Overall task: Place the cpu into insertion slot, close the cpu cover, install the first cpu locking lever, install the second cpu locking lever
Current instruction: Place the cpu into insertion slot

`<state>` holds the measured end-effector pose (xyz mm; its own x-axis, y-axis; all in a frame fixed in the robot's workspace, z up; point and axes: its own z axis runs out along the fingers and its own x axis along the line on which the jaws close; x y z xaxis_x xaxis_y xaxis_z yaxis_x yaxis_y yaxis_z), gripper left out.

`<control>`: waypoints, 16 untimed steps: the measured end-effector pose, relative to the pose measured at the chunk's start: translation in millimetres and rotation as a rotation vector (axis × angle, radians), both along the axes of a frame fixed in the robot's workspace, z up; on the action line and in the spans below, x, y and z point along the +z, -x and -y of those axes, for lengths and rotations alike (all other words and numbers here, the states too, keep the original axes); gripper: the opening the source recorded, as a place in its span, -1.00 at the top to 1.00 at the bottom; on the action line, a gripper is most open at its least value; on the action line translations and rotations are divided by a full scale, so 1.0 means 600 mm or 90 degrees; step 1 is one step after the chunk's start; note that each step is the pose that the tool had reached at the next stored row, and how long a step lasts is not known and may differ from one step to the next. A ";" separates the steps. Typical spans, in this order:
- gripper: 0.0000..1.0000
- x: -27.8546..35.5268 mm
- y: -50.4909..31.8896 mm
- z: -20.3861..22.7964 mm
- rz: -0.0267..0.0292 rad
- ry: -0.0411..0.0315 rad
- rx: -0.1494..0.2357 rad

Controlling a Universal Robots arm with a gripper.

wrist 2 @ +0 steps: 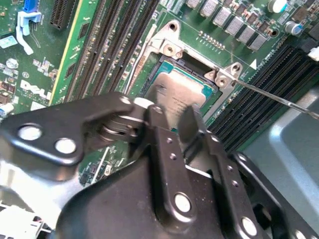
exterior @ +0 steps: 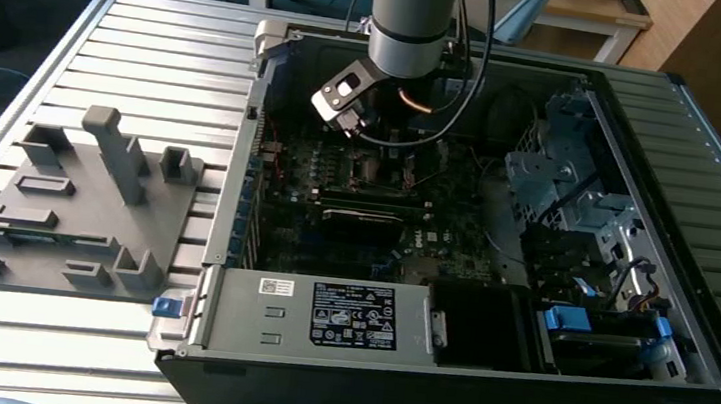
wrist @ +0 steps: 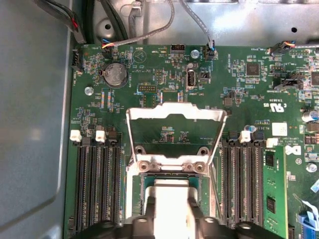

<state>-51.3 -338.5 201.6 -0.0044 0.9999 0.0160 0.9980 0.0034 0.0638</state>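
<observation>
- Exterior view: the arm reaches down into an open computer case point(exterior: 448, 397) lying on a slatted table point(exterior: 149, 39). The gripper point(exterior: 375, 131) hangs low over the upper part of the green board point(exterior: 333, 209), well apart from the grey power supply box point(exterior: 322, 314) and the grey tray point(exterior: 64, 221) at the exterior view's left.
- Second wrist view: the gripper point(wrist 2: 174, 117) has its two black fingers point(wrist 2: 158, 130) at the near edge of the chip point(wrist 2: 184, 92). The chip's silver top lies over the socket point(wrist 2: 192, 63), inside its metal rim. Whether it is fully seated I cannot tell. A thin metal rod point(wrist 2: 279, 98) runs out from one socket corner.
- First wrist view: the gripper point(wrist: 172, 204) is still closing, its fingers at the chip's near edge. The chip sits at the socket point(wrist: 144, 181), between two banks of black memory slots point(wrist: 97, 184). The cover point(wrist: 174, 110) stands open beyond the socket, with board showing through its window.
</observation>
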 end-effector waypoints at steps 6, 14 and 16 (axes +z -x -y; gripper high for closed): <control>0.64 0.000 0.000 0.0000 0.0000 0.0000 0.000; 0.80 0.001 0.000 0.0001 -0.0060 0.0002 0.000; 0.80 0.001 0.000 0.0001 -0.0063 0.0001 0.000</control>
